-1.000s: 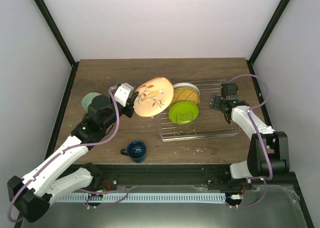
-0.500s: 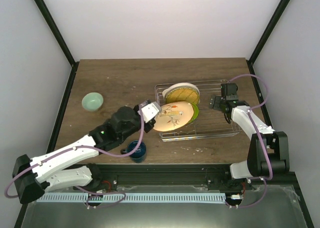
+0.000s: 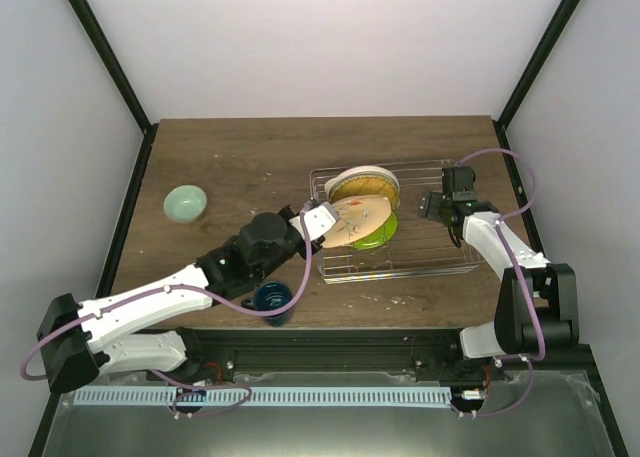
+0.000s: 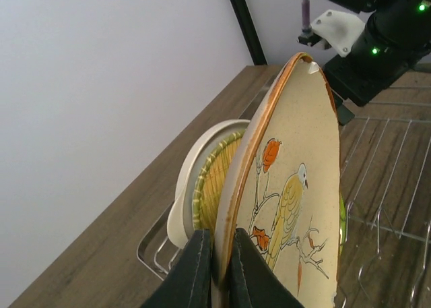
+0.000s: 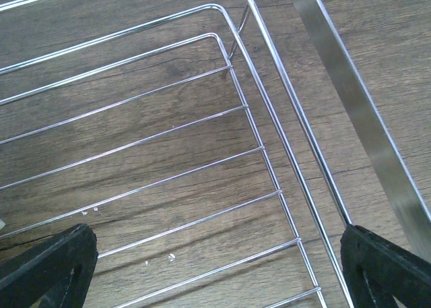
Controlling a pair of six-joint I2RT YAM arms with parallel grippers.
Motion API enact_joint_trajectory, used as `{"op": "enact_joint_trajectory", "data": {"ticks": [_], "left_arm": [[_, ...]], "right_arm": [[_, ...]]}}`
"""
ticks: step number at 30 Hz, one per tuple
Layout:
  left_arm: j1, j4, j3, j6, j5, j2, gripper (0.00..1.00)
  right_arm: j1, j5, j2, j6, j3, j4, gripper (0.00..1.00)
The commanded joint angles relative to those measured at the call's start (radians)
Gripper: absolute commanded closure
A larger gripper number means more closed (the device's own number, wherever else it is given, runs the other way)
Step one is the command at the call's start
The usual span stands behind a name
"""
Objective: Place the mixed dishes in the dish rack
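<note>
1. Left gripper (image 3: 318,220) (image 4: 217,267): fingers pressed onto the rim of the tan plate (image 3: 362,219) (image 4: 296,187), one finger on each face. The plate is held on edge and tilted, its bird-and-branch drawing visible in the left wrist view.
2. The tan plate sits over the left end of the dish rack (image 3: 425,262) (image 5: 269,153). Whether its lower edge touches the wires cannot be told.
3. Right gripper (image 3: 445,205) (image 5: 215,274): fingers spread wide with nothing between them, poised over the right end of the rack's wires.
4. Cream plate (image 3: 372,173) (image 4: 192,180) and yellow-orange plate (image 3: 362,188) (image 4: 217,176): upright together at the rack's far left, just behind the tan plate.
5. Lime green plate (image 3: 378,239): in the rack, partly hidden by the tan plate.
6. Mint bowl (image 3: 185,202): on the table (image 3: 250,157), well left of the rack.
7. Dark blue mug (image 3: 272,299): at the table's near edge, partly under the left arm.
</note>
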Motion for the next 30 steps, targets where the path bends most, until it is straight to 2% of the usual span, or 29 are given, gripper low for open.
{"op": "enact_joint_trajectory", "data": {"ticks": [1,30], "left_arm": [[-0.011,0.179,0.079,0.018,-0.009,0.005,1.00],[-0.092,0.339,0.114,0.003,0.036,0.276,1.00]], "right_arm": [[-0.009,0.014,0.005,-0.008,0.037,0.018,0.00],[-0.009,0.017,-0.004,-0.006,0.030,0.018,0.00]]}}
